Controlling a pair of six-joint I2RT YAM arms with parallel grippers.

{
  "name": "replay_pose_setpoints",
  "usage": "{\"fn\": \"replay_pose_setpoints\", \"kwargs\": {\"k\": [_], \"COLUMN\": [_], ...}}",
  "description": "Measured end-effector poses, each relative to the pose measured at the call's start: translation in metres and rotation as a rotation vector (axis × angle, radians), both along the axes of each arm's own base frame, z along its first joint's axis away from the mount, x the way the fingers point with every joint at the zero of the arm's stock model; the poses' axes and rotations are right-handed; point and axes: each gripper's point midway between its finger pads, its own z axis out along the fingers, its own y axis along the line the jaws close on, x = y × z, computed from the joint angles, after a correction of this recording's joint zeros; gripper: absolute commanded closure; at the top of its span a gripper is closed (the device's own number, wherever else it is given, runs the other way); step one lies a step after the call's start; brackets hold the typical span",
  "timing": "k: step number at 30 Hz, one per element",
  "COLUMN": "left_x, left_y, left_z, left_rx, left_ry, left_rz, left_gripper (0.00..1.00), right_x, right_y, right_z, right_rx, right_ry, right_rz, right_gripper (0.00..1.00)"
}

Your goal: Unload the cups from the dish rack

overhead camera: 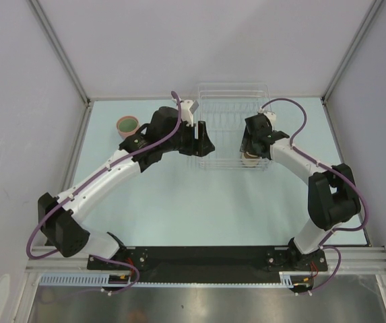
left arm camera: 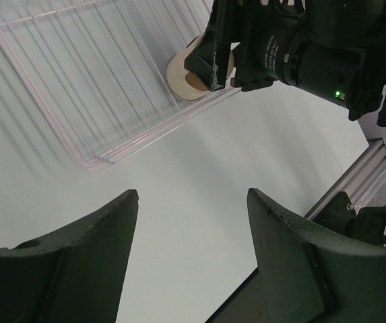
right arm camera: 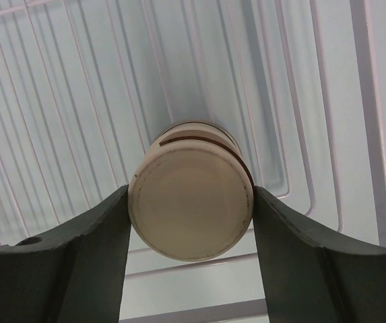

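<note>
The clear dish rack (overhead camera: 233,101) stands at the back middle of the table. A beige cup (right arm camera: 191,205) sits upside down in its near right corner, its base facing the right wrist camera. My right gripper (right arm camera: 191,195) has both fingers pressed against that cup's sides, shut on it (overhead camera: 250,159). My left gripper (left arm camera: 193,193) hangs open high over the rack's left edge (overhead camera: 205,142), with nothing between its fingers. From the left wrist the beige cup (left arm camera: 187,79) shows under the right gripper. A salmon-red cup (overhead camera: 127,126) stands upright on the table at the left.
The rack (left arm camera: 78,81) holds no other cup that I can see. Grey walls enclose the table on the left, back and right. A black rail (overhead camera: 206,257) with the arm bases runs along the near edge. A pale green shape (overhead camera: 136,142) peeks out beside the left arm.
</note>
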Motion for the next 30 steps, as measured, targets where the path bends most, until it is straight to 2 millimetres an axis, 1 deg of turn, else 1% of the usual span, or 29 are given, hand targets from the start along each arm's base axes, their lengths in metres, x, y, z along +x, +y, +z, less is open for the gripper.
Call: {"fn": "replay_pose_setpoints", "kwargs": {"k": [5,7,9,10,13,16,20,22,23,25,27,28,30], "left_x": [0.000,0.001,0.002,0.003,0.006,0.012,0.018,0.023,0.024,0.028,0.031,0.032,0.034], "left_y": [0.000,0.001,0.001,0.002,0.006,0.011,0.026,0.041,0.050,0.066,0.075,0.075,0.068], "left_z": [0.000,0.000,0.000,0.000,0.001,0.015,0.051,0.073,0.080,0.091,0.096,0.097,0.097], "left_rx": [0.001,0.002,0.005,0.008,0.029,0.030,-0.065,-0.161,-0.208,-0.297,-0.384,-0.424,-0.493], "left_ry": [0.000,-0.001,-0.004,-0.007,-0.021,-0.055,-0.109,-0.146,-0.152,-0.163,-0.148,-0.135,-0.104], "left_rz": [0.003,0.005,0.012,0.017,0.035,0.058,0.100,0.135,0.155,0.188,0.203,0.200,0.165], "left_gripper": [0.29,0.27,0.24,0.17,0.08,0.00,0.00,0.00,0.00,0.00,0.00,0.00,0.00], "right_x": [0.000,-0.001,-0.001,0.000,0.013,0.022,0.018,0.013,0.011,0.008,0.004,0.001,-0.008], "right_y": [0.000,0.000,0.000,0.002,0.012,0.025,0.031,0.033,0.032,0.034,0.043,0.049,0.062], "right_z": [0.001,0.005,0.017,0.025,0.058,0.101,0.158,0.181,0.189,0.198,0.199,0.194,0.185], "right_rx": [0.001,0.005,0.016,0.027,0.082,0.191,0.402,0.525,0.581,0.687,0.805,0.859,0.976], "right_ry": [-0.003,-0.011,-0.029,-0.040,-0.100,-0.190,-0.318,-0.379,-0.402,-0.428,-0.444,-0.434,-0.403], "right_rz": [0.000,0.000,0.003,0.007,0.021,0.051,0.098,0.128,0.138,0.164,0.205,0.226,0.261], "right_gripper": [1.00,1.00,1.00,1.00,1.00,1.00,1.00,1.00,1.00,1.00,1.00,1.00,1.00]}}
